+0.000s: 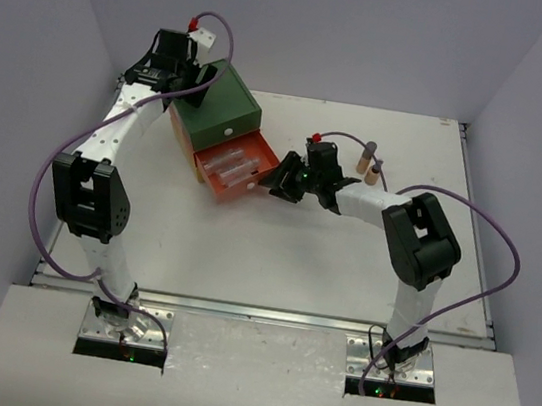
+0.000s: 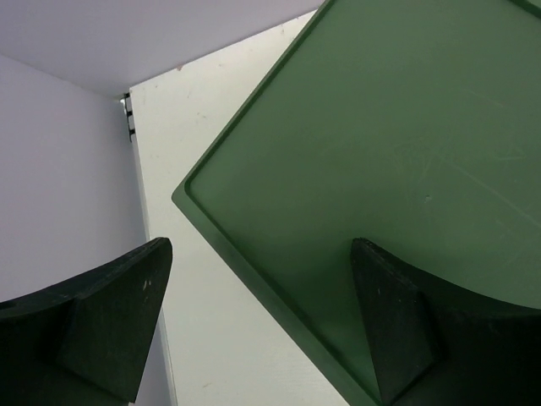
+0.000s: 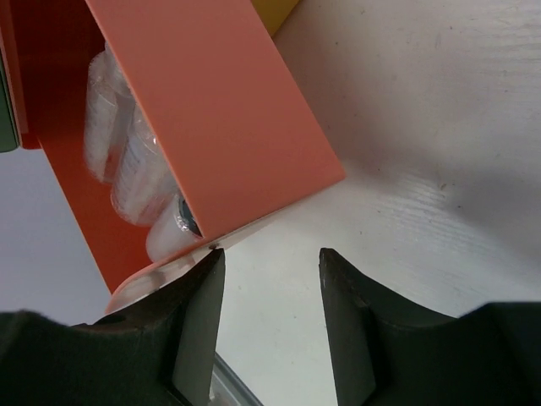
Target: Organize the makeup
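A white table (image 1: 272,264) is seen, with a green-topped chest (image 1: 222,105) set at its back left. The chest's orange drawer (image 1: 251,186) is pulled out, and clear bottles (image 1: 228,164) are laid inside it. The left gripper (image 2: 260,249) is held wide open over the chest's rear corner, with nothing gripped. The right gripper (image 3: 270,262) is held narrowly open at the drawer's front corner, with only table seen between its fingers. Two tubes (image 1: 365,158) are stood upright on the table just behind the right gripper.
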Tool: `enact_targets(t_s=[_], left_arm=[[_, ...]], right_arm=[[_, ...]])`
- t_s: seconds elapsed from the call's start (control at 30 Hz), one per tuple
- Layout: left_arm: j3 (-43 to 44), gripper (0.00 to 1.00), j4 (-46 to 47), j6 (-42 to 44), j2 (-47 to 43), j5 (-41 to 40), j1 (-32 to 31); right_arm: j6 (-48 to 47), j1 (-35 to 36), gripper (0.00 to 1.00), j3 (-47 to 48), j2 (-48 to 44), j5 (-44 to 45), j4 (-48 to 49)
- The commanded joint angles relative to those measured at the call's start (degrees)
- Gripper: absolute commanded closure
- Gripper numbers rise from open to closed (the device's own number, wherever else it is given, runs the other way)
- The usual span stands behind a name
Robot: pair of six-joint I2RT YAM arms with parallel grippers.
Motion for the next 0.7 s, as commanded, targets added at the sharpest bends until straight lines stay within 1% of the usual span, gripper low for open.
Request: enact_targets(t_s=[0.0,0.13,0.27,0.47,0.53,0.67], left_arm=[[-3.35,0.15,3.85,0.86,-0.75,0.17,0.74],[-7.10,0.15,6.11,1.81,-1.84,1.36,0.74],[-9.71,0.15,7.52,2.56,-2.01,2.98,0.74],[-10.70,0.15,8.51,3.55,-1.74,4.74,0.74],[-10.78,0.15,8.60,3.71,-1.65,5.04,0.74],[-10.70,0.15,8.68,3.81,-1.57,5.62,0.74]], right_arm=[[5.03,0.04,0.52,4.99,2.54,0.57,6.36],[7.53,0.13,0.52,7.76,4.98,1.20,7.68],[8.97,0.41,0.52,13.21,8.21,2.71,7.50],[10.49,0.88,0.52,20.69,13.27,6.78,6.30],[11.11,0.92,0.51,24.68,16.25,7.47,4.69],[11.54,1.00,0.51,29.14,19.38,7.75,2.93]])
